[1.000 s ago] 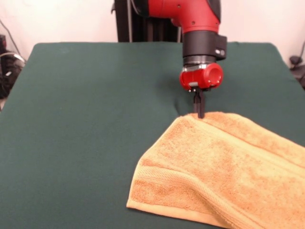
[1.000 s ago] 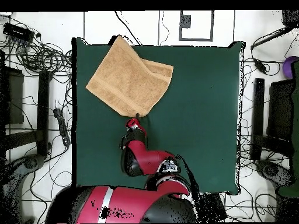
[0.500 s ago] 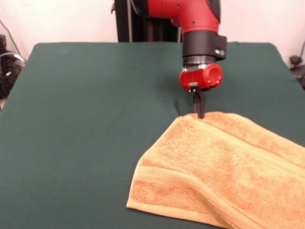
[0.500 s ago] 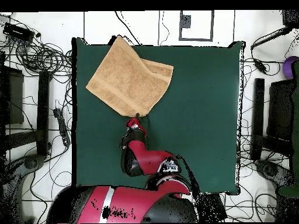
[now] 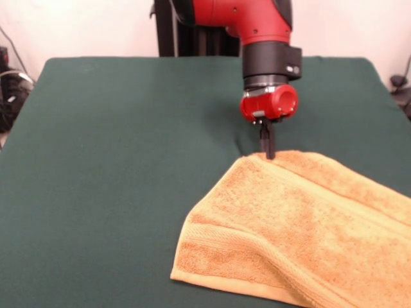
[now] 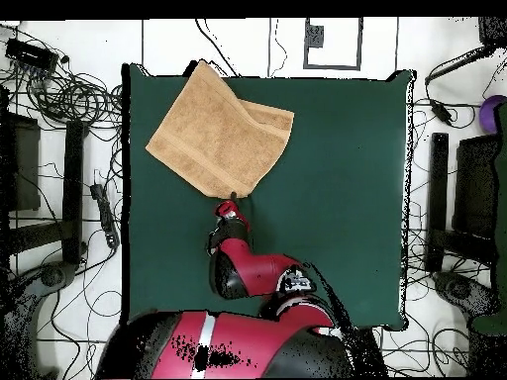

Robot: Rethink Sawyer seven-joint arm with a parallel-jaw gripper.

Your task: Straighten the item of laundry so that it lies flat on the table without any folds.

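Note:
The golden-orange towel [image 5: 302,224] lies on the dark green table [image 5: 115,160] at the near right, with one part doubled over along a ridge running from its far corner to the right. In the overhead view the towel [image 6: 220,134] sits at the table's [image 6: 347,178] upper left, one corner reaching past the table edge. My gripper [image 5: 270,154] points down at a slant at the towel's far corner, its dark fingers pressed together on the corner's tip. The overhead view shows the gripper [image 6: 233,196] at the towel's lower corner.
Bare green felt spreads left of and behind the towel. The felt puckers slightly just left of the gripper. Cables and dark stands lie on the floor around the table in the overhead view.
The arm's upper links have shifted slightly. The gripper tip and the towel stay where they were.

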